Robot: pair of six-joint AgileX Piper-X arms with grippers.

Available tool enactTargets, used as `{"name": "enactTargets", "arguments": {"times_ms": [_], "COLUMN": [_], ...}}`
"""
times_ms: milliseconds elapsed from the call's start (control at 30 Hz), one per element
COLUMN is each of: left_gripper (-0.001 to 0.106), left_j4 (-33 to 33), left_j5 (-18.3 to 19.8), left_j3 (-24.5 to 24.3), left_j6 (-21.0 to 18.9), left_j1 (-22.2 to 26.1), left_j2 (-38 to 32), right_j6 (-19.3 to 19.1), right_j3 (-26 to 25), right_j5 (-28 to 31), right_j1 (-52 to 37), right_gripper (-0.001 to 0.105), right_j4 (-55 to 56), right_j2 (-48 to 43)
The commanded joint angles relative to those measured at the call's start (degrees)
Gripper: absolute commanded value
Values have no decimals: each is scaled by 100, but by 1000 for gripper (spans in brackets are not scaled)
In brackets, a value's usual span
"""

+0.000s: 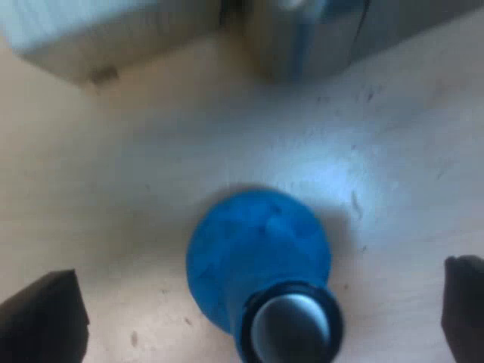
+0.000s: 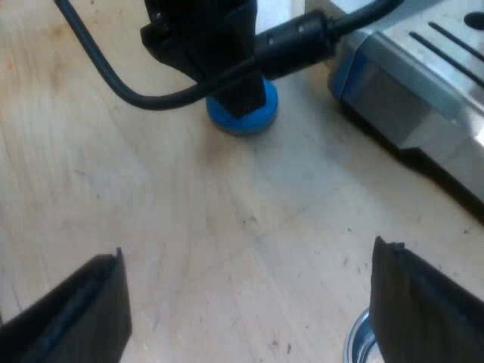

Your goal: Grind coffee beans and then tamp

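Left pincer (image 1: 253, 310) released, fingers spread either side of the blue tamper (image 1: 257, 249) on the surface (image 1: 113, 189). Centre it, lower, then clench squarely. Right pincer (image 2: 249, 302) released near the espresso machine (image 2: 423, 98).

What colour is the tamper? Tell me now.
The tamper is blue; the left wrist view shows it best.

Blue tamper (image 1: 253, 257), standing on wooden table (image 1: 113, 189)

Left gripper (image 1: 257, 311), right gripper (image 2: 249, 302): blocky matte-black fingers (image 2: 76, 311).
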Motion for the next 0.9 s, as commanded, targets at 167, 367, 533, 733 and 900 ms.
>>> {"name": "enactTargets", "arguments": {"times_ms": [167, 367, 533, 733, 900], "left_gripper": [98, 98, 98, 98, 98], "left_j4": [138, 264, 619, 1091, 1194], "left_j5": [-57, -179, -171, -209, -88], "left_j3": [-291, -659, -1204, -1898, -2260], "left_j6": [-18, -88, -109, -109, -197], "left_j1": [16, 16, 16, 64, 700], "left_j2": [-1467, -2538, -2923, -2826, -2586], "right_j6": [249, 588, 761, 761, 704], "right_j3": [-1095, -2014, -2619, -3033, -3050], "right_j5": [343, 648, 647, 565, -275], "right_j1": [-17, -177, -1091, -2445, -4143], "right_gripper": [67, 67, 67, 67, 67], "right_j4": [2151, 3796, 4935, 5938, 6696], "right_j2": [-283, -674, -1057, -1436, -1761]}}
